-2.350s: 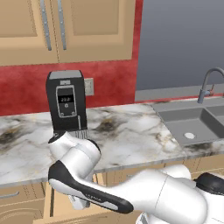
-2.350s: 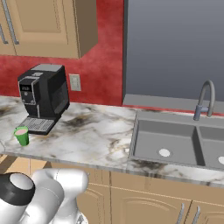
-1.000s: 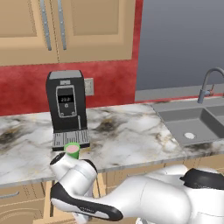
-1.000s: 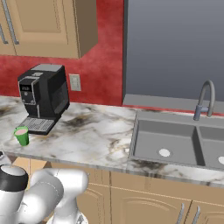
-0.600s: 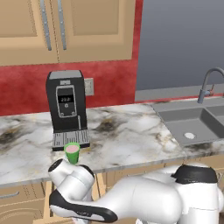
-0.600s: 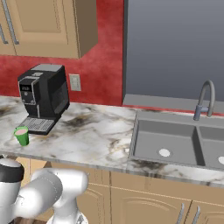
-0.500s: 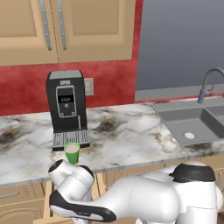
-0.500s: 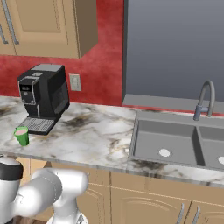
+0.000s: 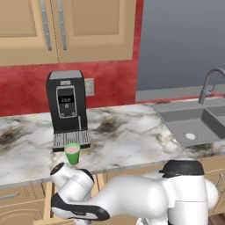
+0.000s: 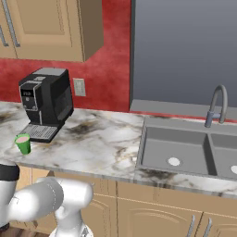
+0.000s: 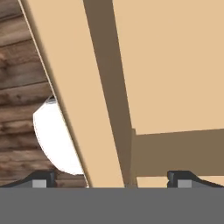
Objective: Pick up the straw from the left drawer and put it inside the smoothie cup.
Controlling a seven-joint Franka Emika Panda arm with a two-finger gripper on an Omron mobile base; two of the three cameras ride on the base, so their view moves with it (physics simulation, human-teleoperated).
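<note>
The marble counter (image 9: 132,136) runs wide across both base views, with the grey sink (image 10: 180,150) and its curved faucet (image 10: 217,106) set into its right part and wooden wall cabinets (image 9: 66,26) hanging over a red backsplash (image 9: 26,90). Against that wall stands the black coffee machine (image 9: 67,107), tall and boxy, with a small lit panel on its front and a ribbed drip tray at its foot. Just in front of the drip tray, near the counter's front edge, stands the smoothie cup (image 9: 73,154), small, green and tapered, with a pink surface inside; in the right base view it sits at the far left of the counter (image 10: 22,143). The white arm bends low below the counter edge, its bulk covering the cabinet fronts under the cup. In the hand view the left drawer (image 11: 166,65) shows close up as a plain tan bottom with a raised light-wood wall crossing at a slant, and dark plank floor (image 11: 22,65) lies beyond the wall. The gripper (image 11: 111,179) hangs over the drawer with its two dark fingertips (image 11: 41,179) spread fully apart and nothing between them. I cannot make out the straw.
</note>
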